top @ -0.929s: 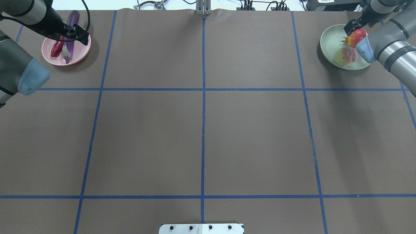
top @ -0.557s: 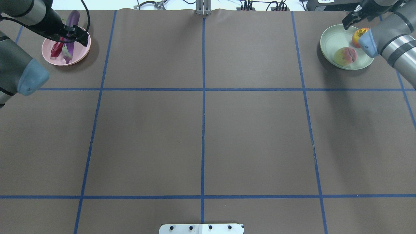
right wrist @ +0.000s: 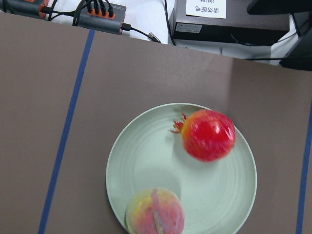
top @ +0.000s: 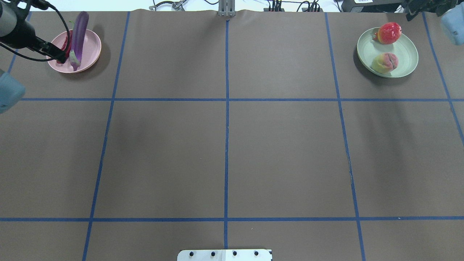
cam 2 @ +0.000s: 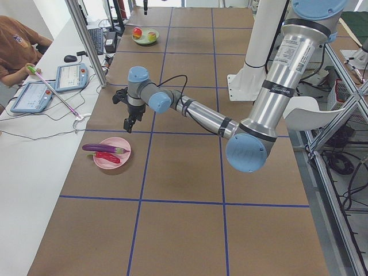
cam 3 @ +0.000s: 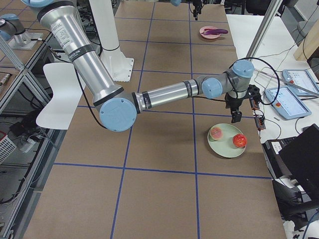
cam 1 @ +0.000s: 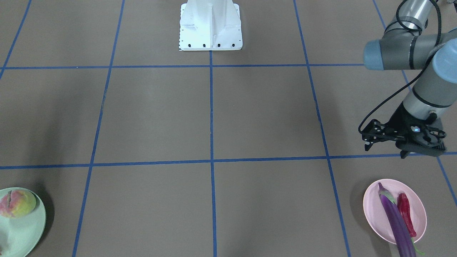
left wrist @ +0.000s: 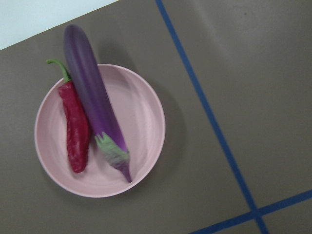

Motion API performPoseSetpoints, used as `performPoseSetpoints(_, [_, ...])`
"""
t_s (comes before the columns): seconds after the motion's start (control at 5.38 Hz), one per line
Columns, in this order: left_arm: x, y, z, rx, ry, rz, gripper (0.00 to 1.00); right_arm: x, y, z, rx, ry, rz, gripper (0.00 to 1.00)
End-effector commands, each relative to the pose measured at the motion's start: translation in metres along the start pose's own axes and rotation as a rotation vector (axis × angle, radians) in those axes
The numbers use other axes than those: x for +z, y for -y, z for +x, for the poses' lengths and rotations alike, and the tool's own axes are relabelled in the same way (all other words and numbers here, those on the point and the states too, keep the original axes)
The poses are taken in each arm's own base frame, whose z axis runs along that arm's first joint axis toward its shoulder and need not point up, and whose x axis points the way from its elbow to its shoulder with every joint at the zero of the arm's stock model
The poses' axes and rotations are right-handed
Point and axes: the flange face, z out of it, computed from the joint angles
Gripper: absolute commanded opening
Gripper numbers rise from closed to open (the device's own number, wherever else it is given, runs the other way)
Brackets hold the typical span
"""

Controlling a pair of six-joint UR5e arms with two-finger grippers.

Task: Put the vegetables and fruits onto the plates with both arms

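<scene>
A purple eggplant (left wrist: 90,92) and a red chili pepper (left wrist: 77,131) lie side by side on the pink plate (top: 92,47) at the far left. The eggplant's tip overhangs the rim. My left gripper (cam 1: 385,150) hangs open and empty above the table beside that plate. On the mint green plate (top: 406,54) at the far right rest a peach (top: 385,62) and a pomegranate (top: 388,33), both free. My right gripper (top: 409,15) shows only as a dark tip at the overhead view's top edge, away from the plate. Its jaws cannot be made out.
The white pedestal base (cam 1: 210,25) stands at the robot's side of the brown, blue-taped table (top: 226,145). Cables and boxes (right wrist: 97,14) lie along the far edge. A person (cam 2: 14,52) sits with tablets at the bench beyond that edge.
The right gripper let go of the pomegranate onto the green plate and pulled up and back. The left gripper moved off the pink plate toward the left, uncovering the eggplant.
</scene>
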Motion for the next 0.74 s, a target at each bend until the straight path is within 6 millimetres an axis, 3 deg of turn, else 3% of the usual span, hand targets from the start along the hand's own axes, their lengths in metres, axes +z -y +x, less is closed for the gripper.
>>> performPoseSetpoints(0.0, [-0.020,-0.080,-0.088,0.008,-0.025,-0.023,1.00,-0.043,-0.108,0.035,0.039,0.037,0.037,1.00])
performPoseSetpoints(0.19, [-0.021,-0.130,-0.095,-0.015,-0.013,-0.045,1.00,-0.049,-0.145,0.057,0.070,0.028,0.048,1.00])
performPoseSetpoints(0.37, [-0.020,-0.144,-0.106,-0.054,0.000,-0.039,1.00,-0.042,-0.162,0.071,0.089,0.019,0.047,1.00])
performPoseSetpoints(0.56, [-0.022,-0.145,-0.105,-0.038,-0.002,-0.008,1.00,-0.034,-0.171,0.079,0.100,0.009,0.032,1.00])
